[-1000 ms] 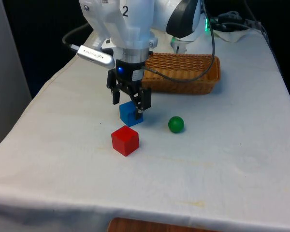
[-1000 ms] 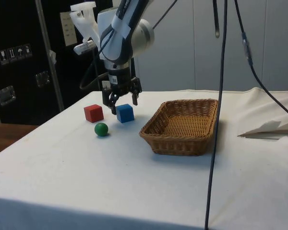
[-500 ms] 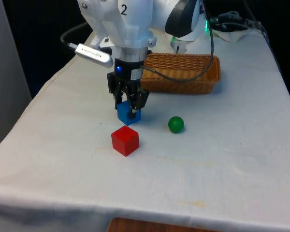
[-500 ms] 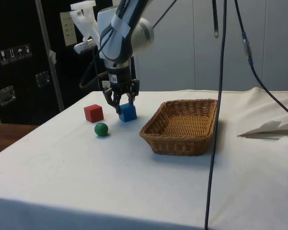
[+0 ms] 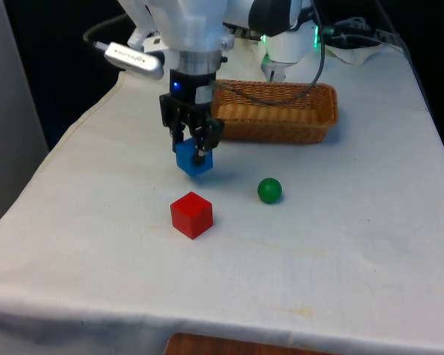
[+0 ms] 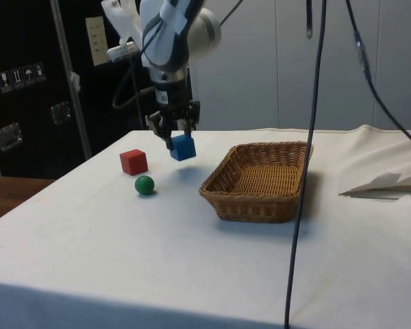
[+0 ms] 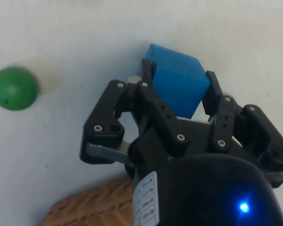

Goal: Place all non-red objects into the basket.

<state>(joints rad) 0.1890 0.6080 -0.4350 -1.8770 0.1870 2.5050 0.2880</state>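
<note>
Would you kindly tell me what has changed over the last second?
The claw closed on the blue cube and lifted it off the white cloth, where it had been resting. The red cube, green ball and basket stayed where they were.

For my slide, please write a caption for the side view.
Gripper lifts blue cube above the table, near basket.

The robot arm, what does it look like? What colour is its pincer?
The arm is white and chunky, with rounded joints and one dark, shiny patch near the top. A thin black cable loops along it. At its end sits the pincer, which is black all over, with two jointed fingers held together by small silver screws.
</note>
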